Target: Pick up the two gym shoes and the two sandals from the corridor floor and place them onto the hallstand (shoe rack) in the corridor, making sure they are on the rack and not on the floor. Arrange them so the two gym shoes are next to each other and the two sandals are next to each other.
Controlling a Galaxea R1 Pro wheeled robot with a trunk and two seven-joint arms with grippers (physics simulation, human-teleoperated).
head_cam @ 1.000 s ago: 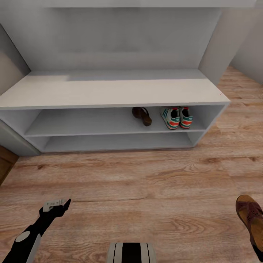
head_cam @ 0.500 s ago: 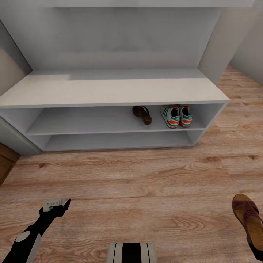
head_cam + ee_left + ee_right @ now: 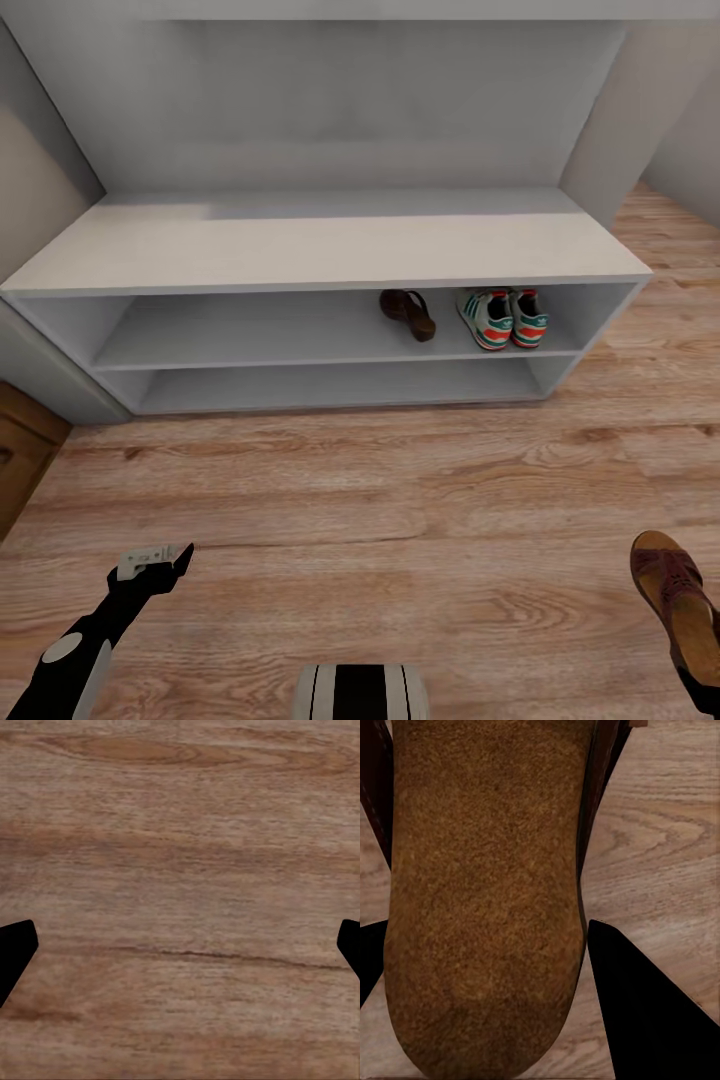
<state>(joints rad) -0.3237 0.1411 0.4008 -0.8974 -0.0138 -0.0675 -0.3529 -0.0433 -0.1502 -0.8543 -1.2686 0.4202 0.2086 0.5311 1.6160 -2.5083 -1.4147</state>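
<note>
Sandal clamped between the right gripper's fingers, low at 4 o'clock over the wood floor. Second sandal on the shoe rack's upper shelf at 1 o'clock, near two sneakers standing side by side. Left gripper at 7 o'clock, fingers wide apart, holding nothing.

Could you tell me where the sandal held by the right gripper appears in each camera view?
Head view: the held sandal is at the lower right edge, above the floor.
Left wrist view: not in it.
Right wrist view: its footbed sits between the dark fingers.
Shared landmark: the wood-grain floor.
</note>
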